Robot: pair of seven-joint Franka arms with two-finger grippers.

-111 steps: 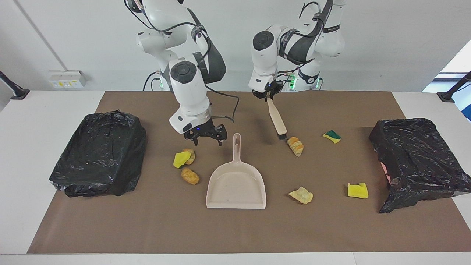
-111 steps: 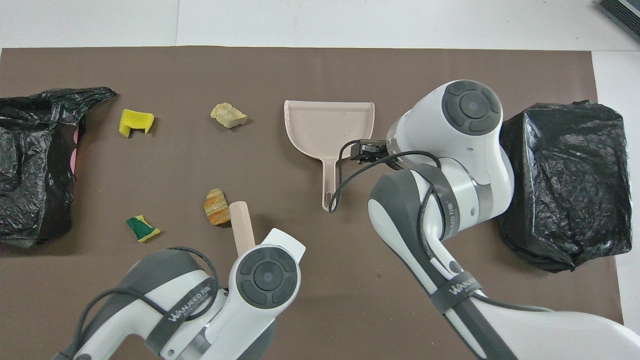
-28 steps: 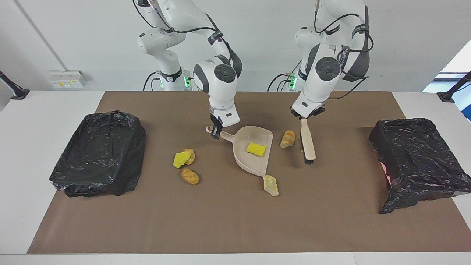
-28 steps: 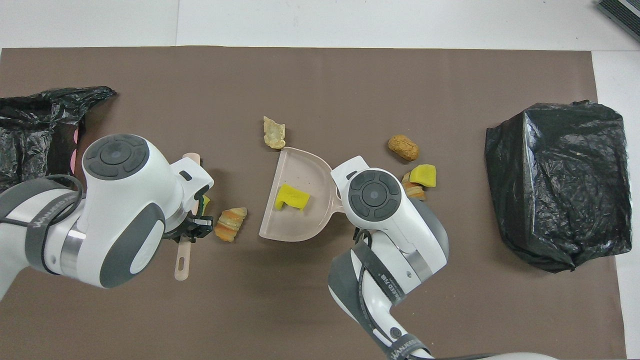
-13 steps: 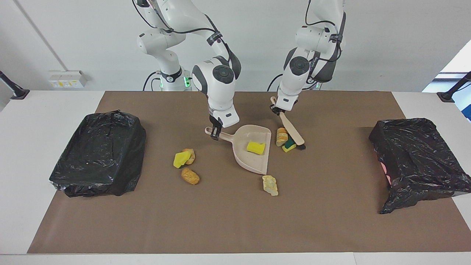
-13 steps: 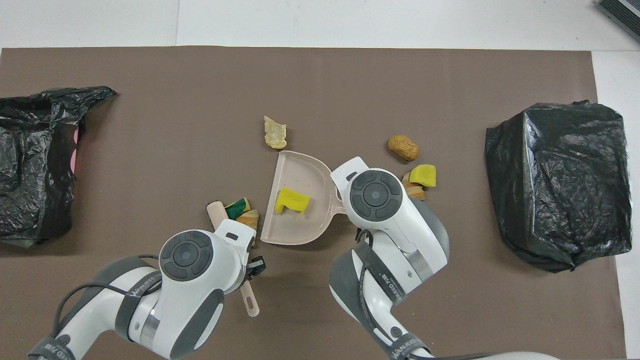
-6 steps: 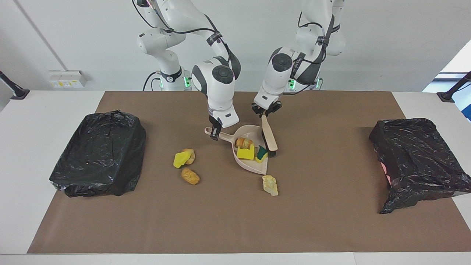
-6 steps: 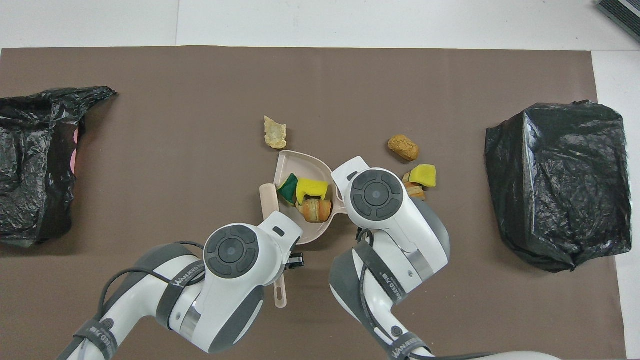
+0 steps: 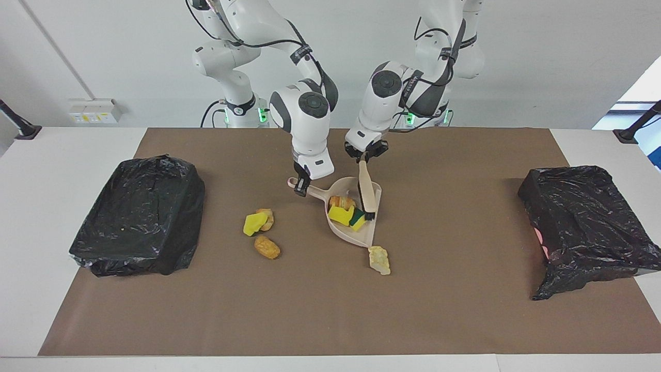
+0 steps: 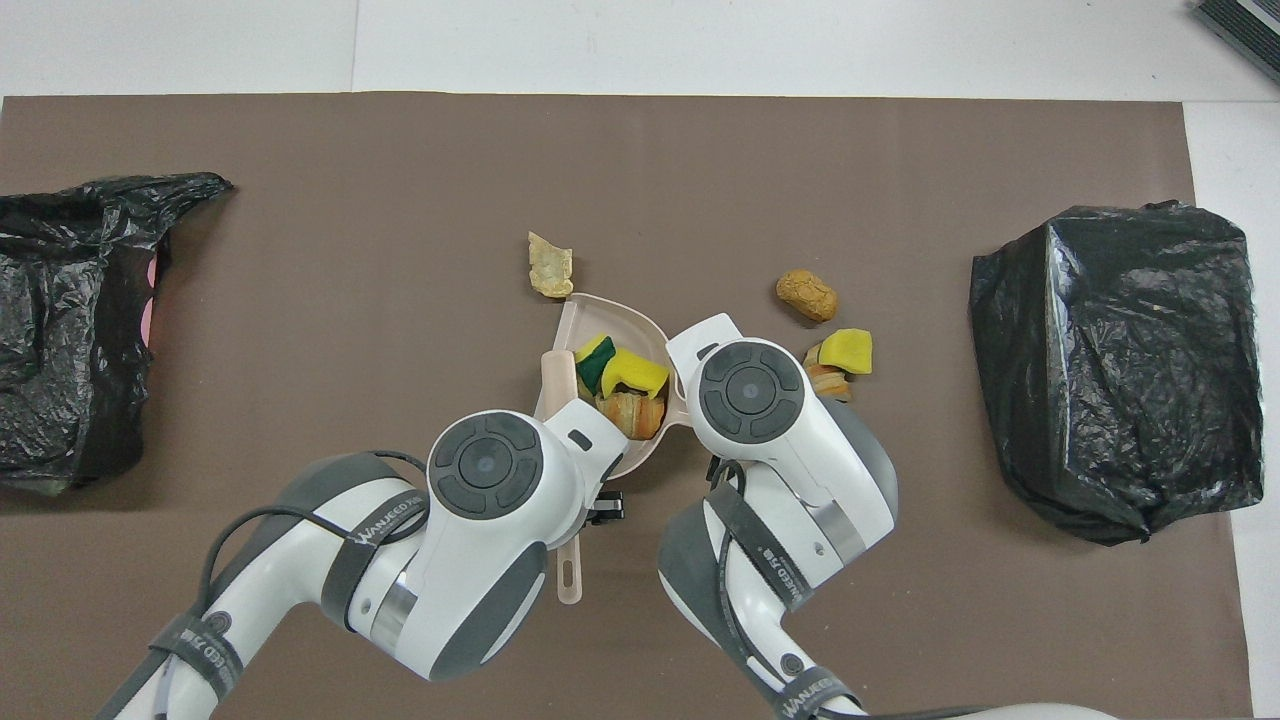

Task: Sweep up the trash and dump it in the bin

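Scraps [image 9: 345,211], 3 now, sit mid-frame in dustpan [image 9: 356,232], newly swept by brush [image 9: 366,194]; left claw [image 9: 365,155] clamps brush, right claw [image 9: 301,185] clamps dustpan handle; 4 remain.

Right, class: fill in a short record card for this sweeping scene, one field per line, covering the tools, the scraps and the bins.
right gripper: shut on the dustpan's handle
left gripper: shut on the brush
brush bristles: inside the dustpan
in dustpan: three scraps
loose on the mat: pale scrap at the pan's lip; three scraps toward the right arm's end
bins: two black-bagged bins, one at each end of the table
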